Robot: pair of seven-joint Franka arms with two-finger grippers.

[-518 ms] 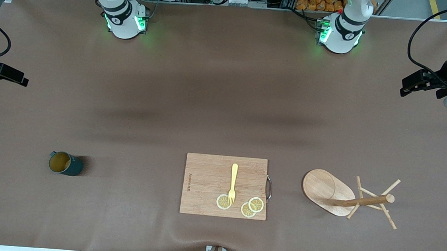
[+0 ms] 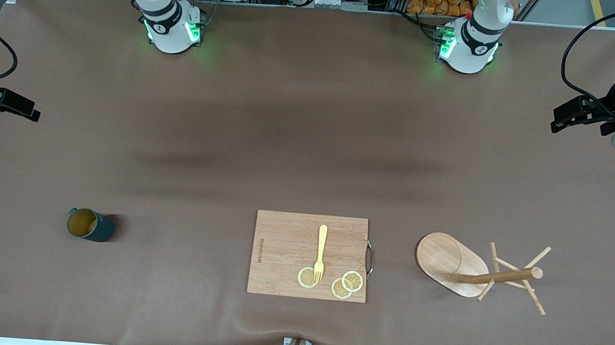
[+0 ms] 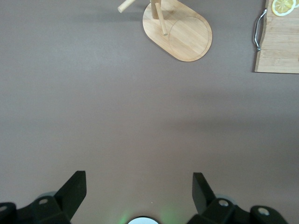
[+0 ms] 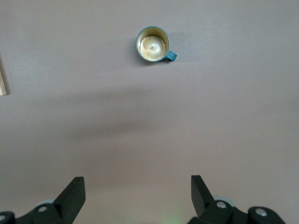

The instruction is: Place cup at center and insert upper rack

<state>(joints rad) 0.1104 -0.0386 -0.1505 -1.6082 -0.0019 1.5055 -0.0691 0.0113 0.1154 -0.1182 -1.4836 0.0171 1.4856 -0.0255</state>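
Observation:
The dark teal cup [image 2: 89, 225] with a tan inside stands upright on the table toward the right arm's end; it also shows in the right wrist view [image 4: 153, 45]. The upper rack, a wooden mug tree [image 2: 451, 262], stands on its oval base toward the left arm's end; its base shows in the left wrist view [image 3: 180, 32]. My left gripper [image 2: 558, 120] [image 3: 138, 179] is open and empty, high over the table's edge at its own end. My right gripper [image 2: 27, 108] [image 4: 137, 182] is open and empty, high over the table's edge at its own end.
A rectangular wooden cutting board [image 2: 285, 247] with a metal handle lies between the cup and the mug tree. On it lie a yellow fork [image 2: 321, 250] and three lemon slices [image 2: 347, 284]. The board's end also shows in the left wrist view [image 3: 280, 46].

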